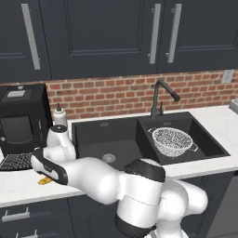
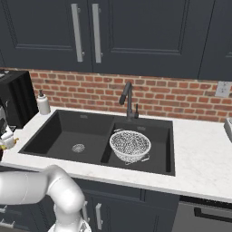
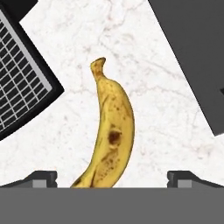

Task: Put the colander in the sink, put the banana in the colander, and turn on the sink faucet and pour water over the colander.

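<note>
Colander (image 1: 171, 141) sits in the narrower right-hand basin of the black sink (image 1: 93, 132), a silvery mesh bowl tipped slightly, its rim near the basin walls. From the right base view the same colander (image 2: 130, 145) rests just below the dark gooseneck sink faucet (image 2: 127, 100), whose spout angles down toward the divider between the two basins. No water is visible at the spout. The wide basin of the sink (image 2: 63, 131) holds nothing but its round silver drain (image 2: 78, 147).

Over on the white marble counter (image 1: 18, 183) to the left of the sink, the arm bends low and reaches down. The banana (image 3: 110, 135) lies flat on the marble counter (image 3: 166, 109), stem end pointing away from the hand, brown speckles along its yellow skin. The gripper (image 3: 112, 178) hovers right over it with its two dark fingertips (image 3: 41, 178) spread wide, one on either side of the fruit and well clear of it, gripping nothing. A sliver of the banana (image 1: 45, 181) peeks out beneath the arm in the left base view.

A flat dark mesh tray (image 3: 19, 83) lies just beside the banana, not touching it. A white soap bottle (image 1: 59, 116) stands at the back beside the sink, next to a black appliance (image 1: 21, 118).
</note>
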